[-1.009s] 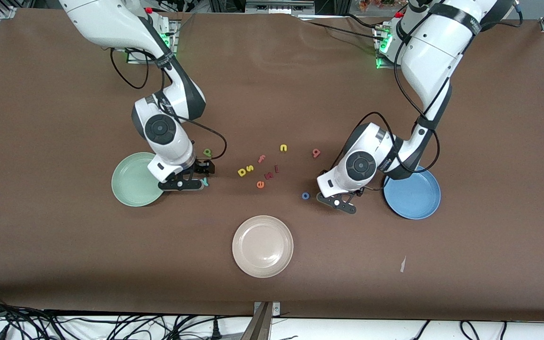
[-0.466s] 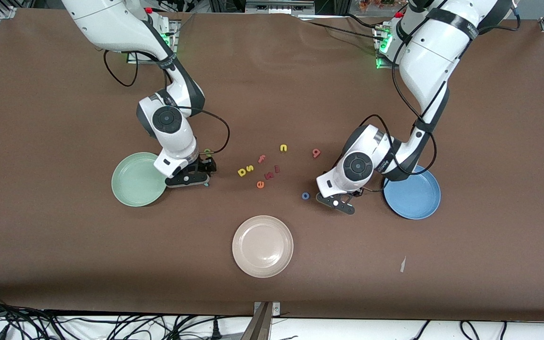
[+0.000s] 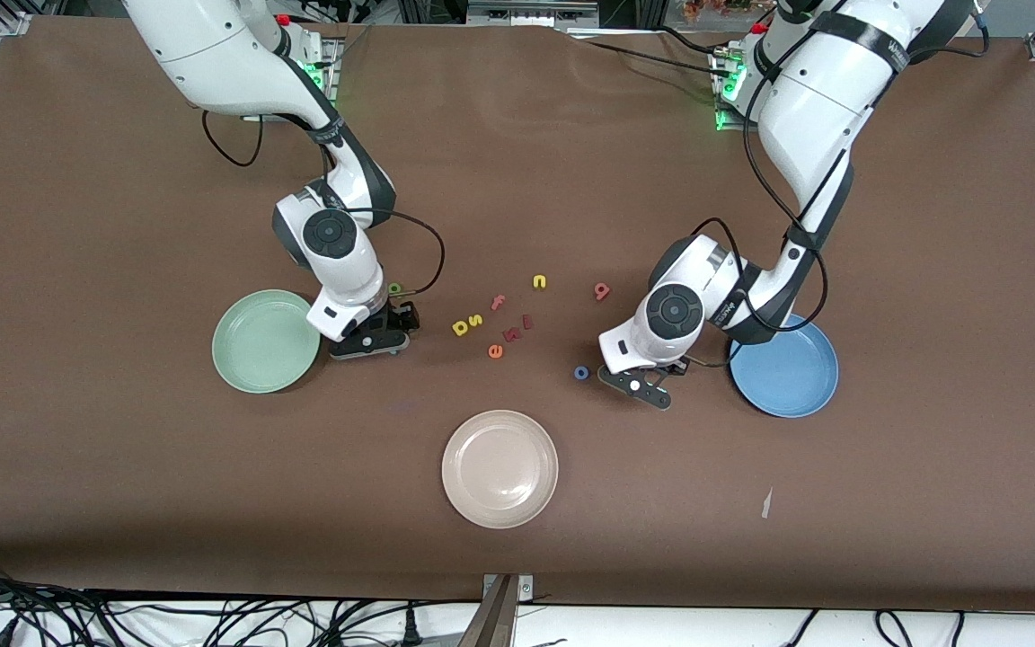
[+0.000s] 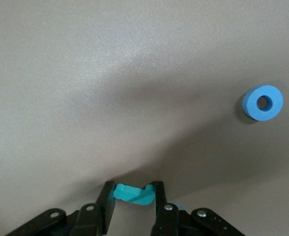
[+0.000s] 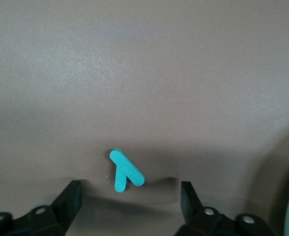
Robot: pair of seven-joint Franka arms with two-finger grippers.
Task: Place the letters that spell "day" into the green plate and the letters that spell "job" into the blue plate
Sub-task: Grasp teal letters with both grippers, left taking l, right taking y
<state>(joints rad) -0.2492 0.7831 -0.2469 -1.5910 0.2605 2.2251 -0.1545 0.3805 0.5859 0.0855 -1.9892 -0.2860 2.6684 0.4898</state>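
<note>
Left gripper [image 4: 133,196] low by round sky-blue plate [image 3: 787,373], fingers clamped on teal hooked foam j [image 4: 133,193]; blue foam ring o [image 3: 581,372] just beside. Right gripper [image 5: 127,194] fingers spread around teal foam Y [image 5: 125,170], beside pale mint-green plate [image 3: 261,341]. Beige-white plate [image 3: 499,468] nearer the front camera on desk [image 3: 931,270].

brown table [image 3: 122,225], 3 plates, foam letters

Round pale green plate [image 3: 252,352], flat on the desk toward the right arm's end. Round blue plate [image 3: 791,373], flat toward the left arm's end.

"day": yellow D [image 3: 460,328] flat mid-desk. Dark green a [image 3: 395,288] partly hidden by the right arm, near the green plate. Teal Y [image 5: 126,171] flat between the spread fingers of the right hand [image 5: 129,196], untouched.

"job": teal j [image 4: 133,193] pinched in the left hand [image 4: 133,197]. Blue ring o [image 3: 581,372] flat, near it. Pink-red b [image 3: 601,290] flat, farther from the front camera than the o.
</note>
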